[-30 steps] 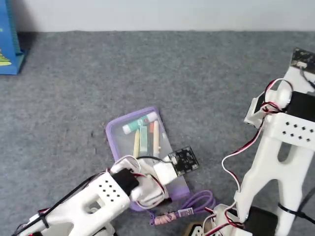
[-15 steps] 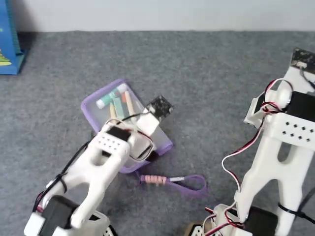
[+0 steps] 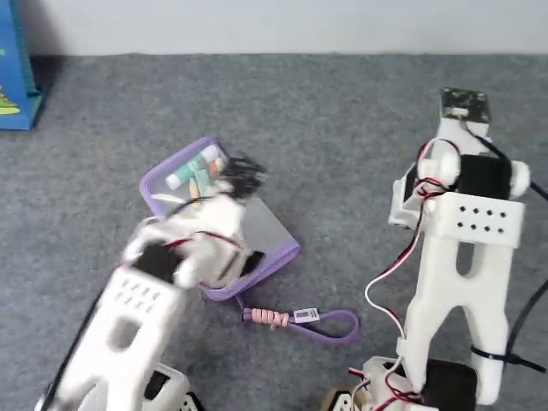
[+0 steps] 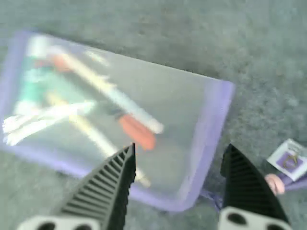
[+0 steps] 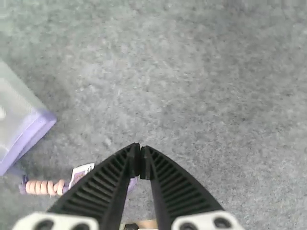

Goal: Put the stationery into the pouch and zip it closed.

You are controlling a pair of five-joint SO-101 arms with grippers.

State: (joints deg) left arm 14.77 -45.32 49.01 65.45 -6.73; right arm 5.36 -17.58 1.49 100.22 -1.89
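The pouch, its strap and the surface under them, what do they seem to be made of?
Pouch: clear, slightly glossy soft plastic, since the pens show through it, with purple edging that looks like fabric or vinyl. Strap: thin purple cord or ribbon, hard to tell which. Surface: grey, matt and fuzzy, probably felt or short carpet.

An indoor robotics test set-up, of a lab or hobby kind, is suggested. A worktop (image 3: 342, 128) covered in grey felt-like fabric is seen, backed by a plain pale wall (image 3: 282, 26). Two white plastic arms, the left arm (image 3: 128, 325) and the right arm (image 3: 462, 257), are stood at its near edge, with thin wires (image 3: 383, 282) left exposed on them. A blue printed box (image 3: 13, 77) is kept by the wall at one edge.
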